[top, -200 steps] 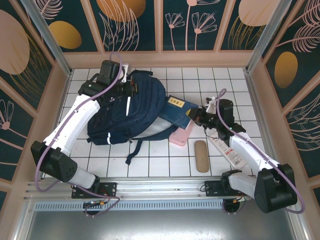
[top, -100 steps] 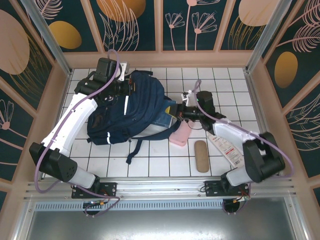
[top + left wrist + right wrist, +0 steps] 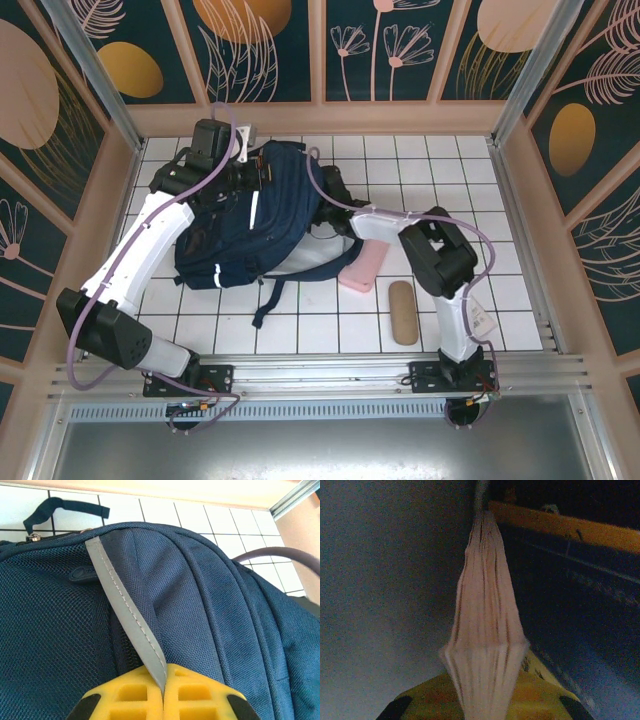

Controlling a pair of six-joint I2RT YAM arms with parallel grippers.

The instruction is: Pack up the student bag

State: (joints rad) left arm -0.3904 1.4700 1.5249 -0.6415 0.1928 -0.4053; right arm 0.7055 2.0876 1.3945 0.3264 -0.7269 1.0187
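The navy student bag (image 3: pixel 270 215) lies on the white tiled table, its top toward the back wall. My left gripper (image 3: pixel 164 682) is shut on the grey reflective stripe (image 3: pixel 127 605) of the bag (image 3: pixel 215 605), holding the fabric up near the top. My right arm (image 3: pixel 385 222) stretches left, its wrist at the bag's side opening. In the right wrist view my right gripper (image 3: pixel 485 702) is shut on a book (image 3: pixel 485 605), seen page-edge on, surrounded by the bag's dark interior.
A pink pencil case (image 3: pixel 362 265) lies just right of the bag, under my right arm. A brown oblong case (image 3: pixel 402 311) sits nearer the front edge. A dark strap (image 3: pixel 272 298) trails from the bag toward the front. Patterned walls enclose the table.
My right arm swung left and carried the blue book from the open table into the bag, where the top view no longer shows it. The left gripper kept its hold on the stripe.
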